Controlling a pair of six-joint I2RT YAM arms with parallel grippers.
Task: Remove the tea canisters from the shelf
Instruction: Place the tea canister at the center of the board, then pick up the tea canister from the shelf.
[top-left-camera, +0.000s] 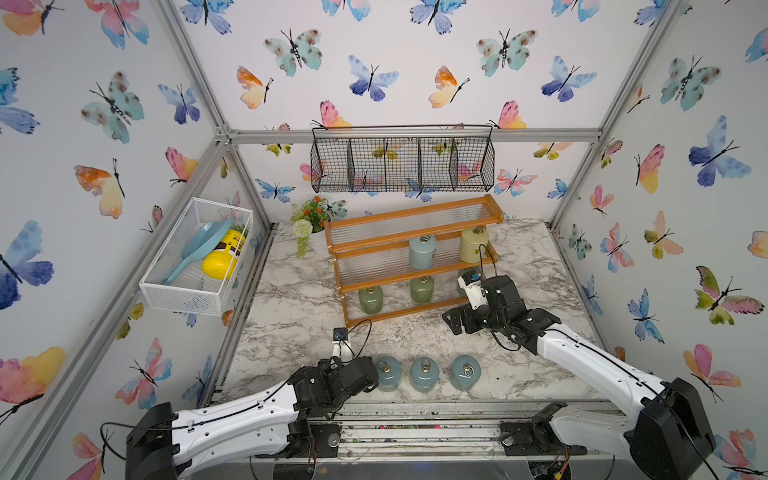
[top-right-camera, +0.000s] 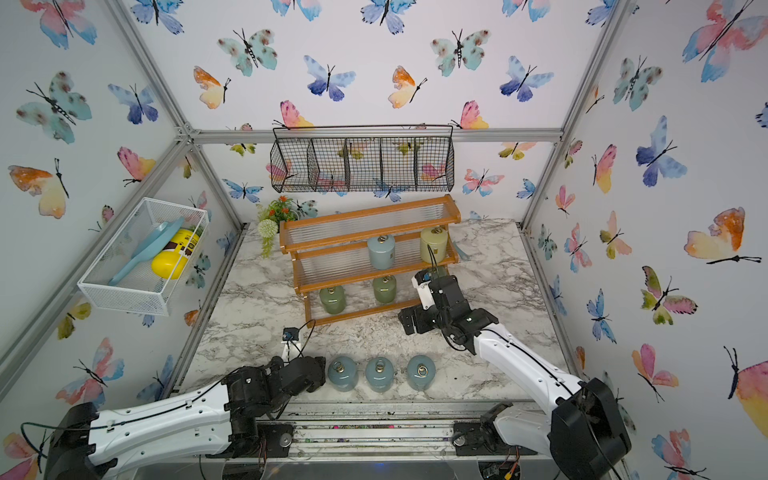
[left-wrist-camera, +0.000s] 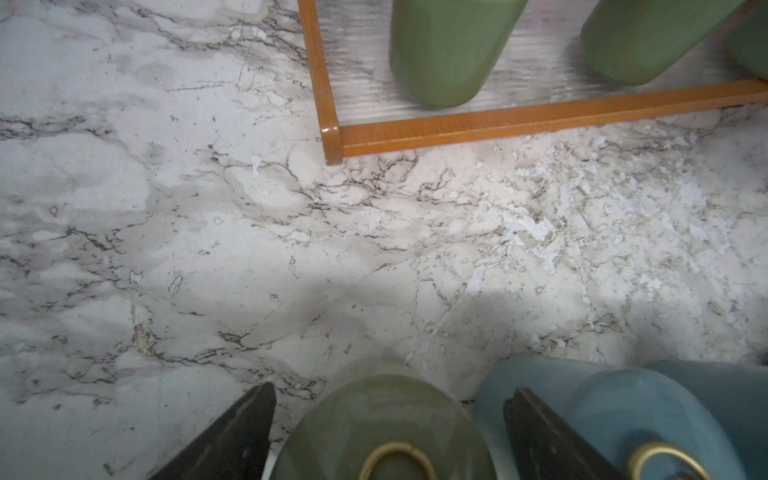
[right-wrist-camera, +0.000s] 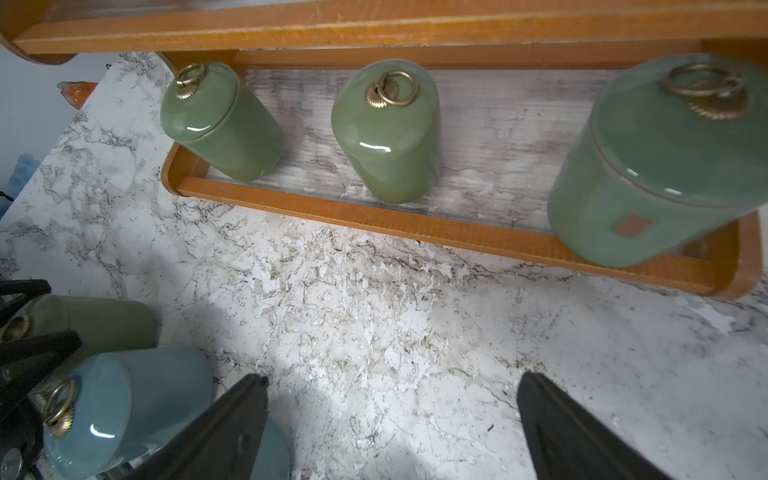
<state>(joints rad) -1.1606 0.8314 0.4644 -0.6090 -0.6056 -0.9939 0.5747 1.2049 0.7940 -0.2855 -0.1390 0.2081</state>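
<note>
The green canister (left-wrist-camera: 386, 419) between the left gripper's (left-wrist-camera: 390, 390) parted jaws could topple if a jaw clips it; right gripper (right-wrist-camera: 392, 376) gapes empty.

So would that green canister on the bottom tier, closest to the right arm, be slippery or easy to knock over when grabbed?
Probably slippery: the green canister has a glossy glaze with bright highlights. It looks ceramic, so it is likely heavy for its size and breakable. It stands upright and is taller than it is wide, so it might tip if pushed high, and its separate lid could shift.
</note>
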